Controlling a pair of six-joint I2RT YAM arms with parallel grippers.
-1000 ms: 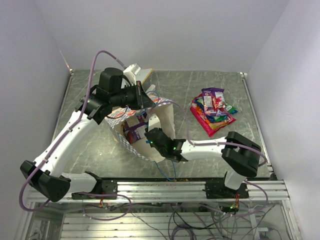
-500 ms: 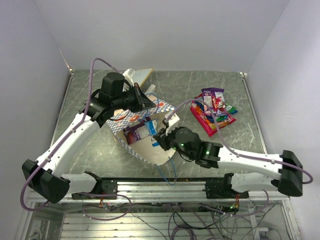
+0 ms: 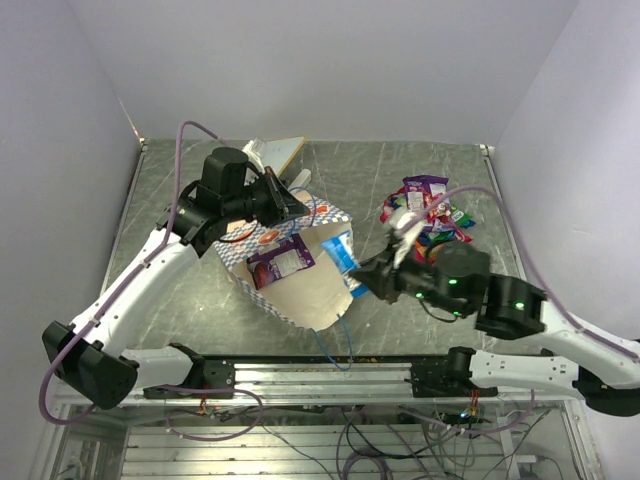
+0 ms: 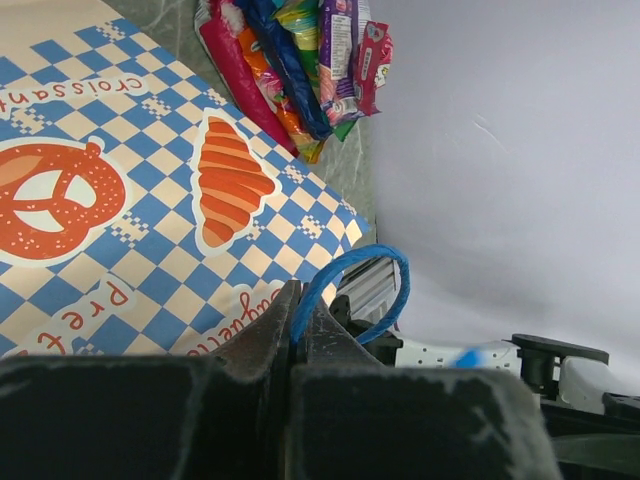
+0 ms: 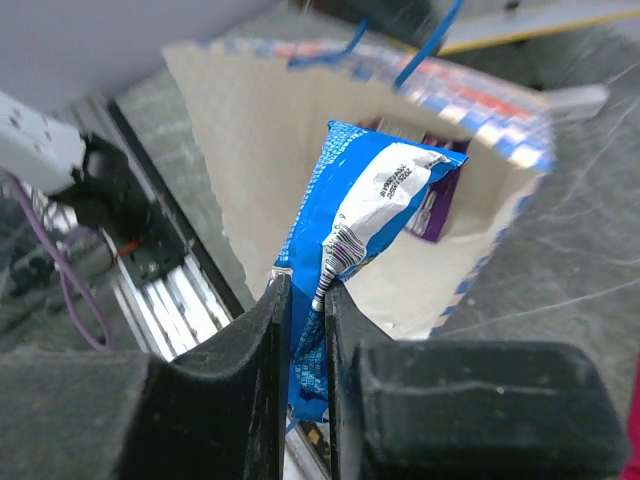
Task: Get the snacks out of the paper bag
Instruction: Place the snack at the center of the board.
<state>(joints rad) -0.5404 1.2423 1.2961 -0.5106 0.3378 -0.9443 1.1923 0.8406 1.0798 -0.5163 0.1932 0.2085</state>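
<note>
Over grey table [image 3: 450, 170], right tool [image 3: 362, 284] pinches blue packet [image 3: 338, 247], long axis toward paper bag [image 3: 305, 300].

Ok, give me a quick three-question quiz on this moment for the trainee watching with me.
1. True or false: the left end effector pinches the blue string handle of the paper bag.
2. The right end effector holds: A) the string handle B) a blue packet C) nothing?
3. What colour is the packet lying inside the bag?
Key: 1 true; 2 B; 3 purple.
</note>
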